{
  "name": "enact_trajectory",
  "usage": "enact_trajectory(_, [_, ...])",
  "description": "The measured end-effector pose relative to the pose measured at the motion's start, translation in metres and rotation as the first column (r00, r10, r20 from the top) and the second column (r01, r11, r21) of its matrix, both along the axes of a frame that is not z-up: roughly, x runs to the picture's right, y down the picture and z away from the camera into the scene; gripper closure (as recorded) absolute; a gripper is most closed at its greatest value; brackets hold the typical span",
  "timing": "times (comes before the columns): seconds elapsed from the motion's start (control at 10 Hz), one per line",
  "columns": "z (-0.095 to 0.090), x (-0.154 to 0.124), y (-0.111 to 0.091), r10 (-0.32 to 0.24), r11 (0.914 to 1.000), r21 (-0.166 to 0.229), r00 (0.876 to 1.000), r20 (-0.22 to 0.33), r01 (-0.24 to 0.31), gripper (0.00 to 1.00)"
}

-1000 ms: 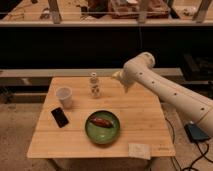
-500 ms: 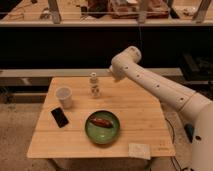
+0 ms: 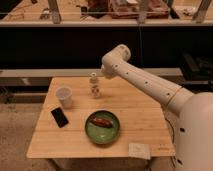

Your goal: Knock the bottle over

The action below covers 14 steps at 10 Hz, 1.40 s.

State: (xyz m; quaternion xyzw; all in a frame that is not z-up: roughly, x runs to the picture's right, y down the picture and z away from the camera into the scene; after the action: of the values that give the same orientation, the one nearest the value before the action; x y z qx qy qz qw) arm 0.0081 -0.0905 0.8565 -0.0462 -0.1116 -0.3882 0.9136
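Note:
The bottle (image 3: pixel 94 85) is small, slim and pale with a brownish label. It stands upright at the back middle of the wooden table (image 3: pixel 140 115). My white arm reaches in from the right. Its gripper (image 3: pixel 102 74) is at the end of the arm, just right of the bottle's top and very close to it. I cannot tell whether it touches the bottle.
A white cup (image 3: pixel 64 96) stands left of the bottle. A black phone (image 3: pixel 59 116) lies in front of the cup. A green bowl (image 3: pixel 102 127) holding a brown item sits at the front middle. A white napkin (image 3: pixel 138 150) lies at the front right edge.
The arm has swung left across the back of the table, bringing the gripper from well right of the bottle to right beside it. The bottle still stands upright.

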Motion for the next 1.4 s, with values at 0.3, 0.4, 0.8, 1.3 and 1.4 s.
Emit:
enact_trajectory(0.3, [-0.001, -0.014, 0.004, -0.001, 1.0, 0.001, 1.0, 0.02, 0.001, 0.85])
enact_trajectory(0.4, [-0.001, -0.013, 0.004, -0.002, 1.0, 0.003, 1.0, 0.021, 0.002, 0.85])
enact_trajectory(0.8, [-0.005, -0.034, 0.006, -0.015, 0.9999, 0.008, 0.999, 0.041, 0.014, 0.85])
enact_trajectory(1.3, [-0.01, -0.041, 0.009, -0.03, 0.9995, 0.014, 0.998, 0.049, 0.029, 0.85])
enact_trajectory(1.4, [-0.01, -0.041, 0.009, -0.03, 0.9995, 0.015, 0.998, 0.05, 0.029, 0.85])
